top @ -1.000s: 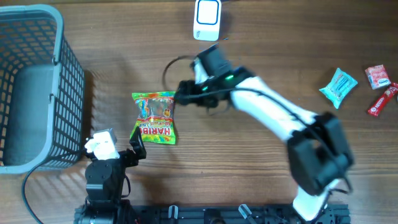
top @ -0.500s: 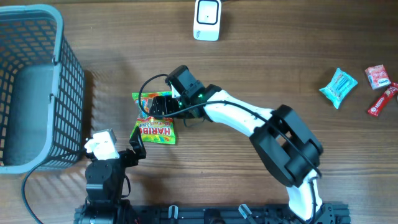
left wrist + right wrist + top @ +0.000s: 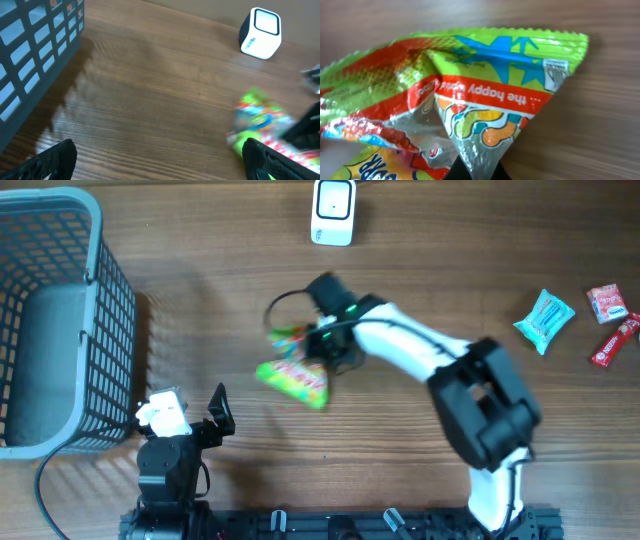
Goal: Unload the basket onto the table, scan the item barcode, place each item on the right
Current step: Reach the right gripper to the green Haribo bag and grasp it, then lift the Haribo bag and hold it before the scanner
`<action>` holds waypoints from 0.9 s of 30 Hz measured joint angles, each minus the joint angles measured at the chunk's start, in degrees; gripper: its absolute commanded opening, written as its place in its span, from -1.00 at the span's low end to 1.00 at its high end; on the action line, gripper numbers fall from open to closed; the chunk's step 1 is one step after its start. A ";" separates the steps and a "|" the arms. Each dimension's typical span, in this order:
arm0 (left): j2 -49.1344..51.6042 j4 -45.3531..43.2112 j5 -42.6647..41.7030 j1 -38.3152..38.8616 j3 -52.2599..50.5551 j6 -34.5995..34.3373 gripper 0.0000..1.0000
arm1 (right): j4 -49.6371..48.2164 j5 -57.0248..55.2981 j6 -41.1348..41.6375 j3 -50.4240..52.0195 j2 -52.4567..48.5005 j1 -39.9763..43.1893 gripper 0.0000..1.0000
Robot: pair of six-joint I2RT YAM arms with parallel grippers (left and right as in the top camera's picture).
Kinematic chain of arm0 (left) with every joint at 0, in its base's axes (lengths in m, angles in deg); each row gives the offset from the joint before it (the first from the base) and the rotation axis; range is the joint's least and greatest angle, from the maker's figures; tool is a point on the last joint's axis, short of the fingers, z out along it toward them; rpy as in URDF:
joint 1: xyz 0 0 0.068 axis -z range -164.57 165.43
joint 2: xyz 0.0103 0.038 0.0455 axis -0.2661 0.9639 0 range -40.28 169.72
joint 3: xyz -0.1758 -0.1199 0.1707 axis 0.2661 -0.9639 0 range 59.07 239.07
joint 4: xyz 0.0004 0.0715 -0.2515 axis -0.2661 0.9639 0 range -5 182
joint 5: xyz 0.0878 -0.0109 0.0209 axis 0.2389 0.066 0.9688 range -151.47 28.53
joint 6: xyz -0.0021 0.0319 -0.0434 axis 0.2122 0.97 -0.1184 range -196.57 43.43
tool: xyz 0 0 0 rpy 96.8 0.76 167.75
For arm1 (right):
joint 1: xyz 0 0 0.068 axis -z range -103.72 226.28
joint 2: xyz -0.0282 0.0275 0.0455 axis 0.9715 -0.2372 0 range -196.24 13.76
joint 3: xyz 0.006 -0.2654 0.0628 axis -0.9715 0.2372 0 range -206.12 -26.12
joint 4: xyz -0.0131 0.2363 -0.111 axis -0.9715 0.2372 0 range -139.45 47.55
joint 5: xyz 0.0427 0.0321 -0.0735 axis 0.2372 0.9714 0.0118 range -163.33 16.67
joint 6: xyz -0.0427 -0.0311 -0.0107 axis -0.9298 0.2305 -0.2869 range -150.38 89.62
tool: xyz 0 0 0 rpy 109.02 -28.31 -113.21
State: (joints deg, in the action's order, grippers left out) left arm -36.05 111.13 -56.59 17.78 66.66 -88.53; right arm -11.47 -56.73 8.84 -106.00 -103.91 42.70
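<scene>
right gripper [image 3: 322, 346] is clamped shut on the candy bag [image 3: 296, 378]; hold firm and turn its barcode toward the far scanner [image 3: 333, 212].

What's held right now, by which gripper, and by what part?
Right gripper is shut on the Haribo gummy bag, pinching a fold of film on its printed face. Left gripper is open and empty.

At the left we see a grey lattice-walled basket [image 3: 115, 330] standing on the wooden table [image 3: 200, 270]. At the right edge lie a teal packet [image 3: 545, 320], a red-and-white packet [image 3: 607, 302] and, nearer, a red bar wrapper [image 3: 615, 342].
</scene>
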 measured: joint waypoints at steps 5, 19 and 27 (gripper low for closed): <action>0.00 0.00 0.00 0.00 0.00 0.00 1.00 | 6.43 -4.68 -7.06 0.22 3.96 7.30 0.71; 0.00 0.00 0.00 0.00 0.00 0.00 1.00 | 9.92 -17.57 -6.56 -5.68 4.07 0.39 0.99; 0.00 0.00 0.00 0.00 0.00 0.00 1.00 | 5.09 -19.63 3.63 -6.19 -4.17 0.42 0.88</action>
State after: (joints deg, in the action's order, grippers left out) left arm -36.05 111.13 -56.59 17.78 66.66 -88.53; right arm -6.38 -76.35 12.47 -112.18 -108.08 43.11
